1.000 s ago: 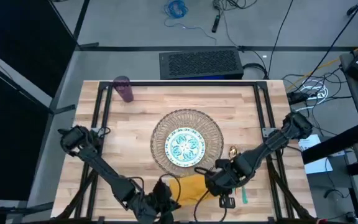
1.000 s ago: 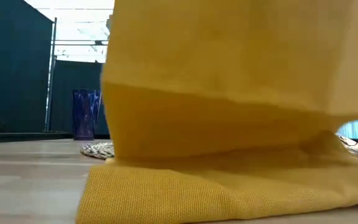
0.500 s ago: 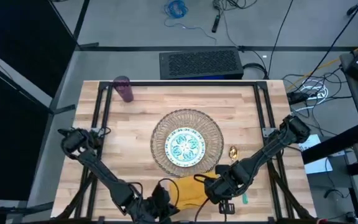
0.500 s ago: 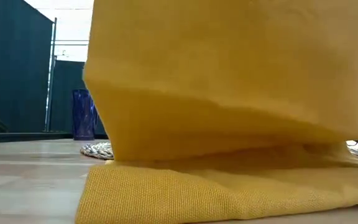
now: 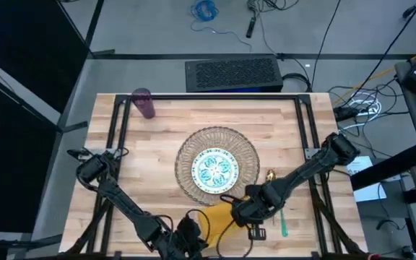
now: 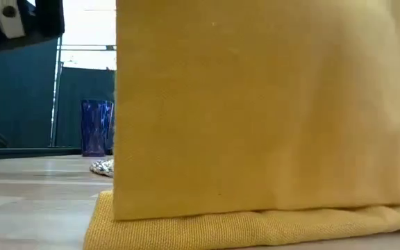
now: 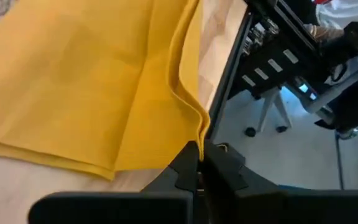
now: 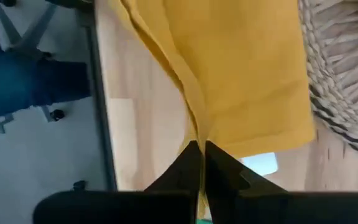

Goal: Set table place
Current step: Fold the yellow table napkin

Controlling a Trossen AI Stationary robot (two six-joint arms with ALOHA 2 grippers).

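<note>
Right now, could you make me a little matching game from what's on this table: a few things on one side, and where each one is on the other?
Things:
1. plate
2. purple cup
3. yellow napkin
4. woven mat

Places:
A. at the far left corner of the table
B. pinched by both the left hand and the right hand at the near edge
C. on the woven mat
D. flat at the table's middle, under the plate

Pairs: 1-C, 2-A, 3-B, 4-D

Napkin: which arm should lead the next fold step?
Neither clearly. Left pincer and right pincer are both shut on the napkin edge, at the table's near edge. They likely move together.
</note>
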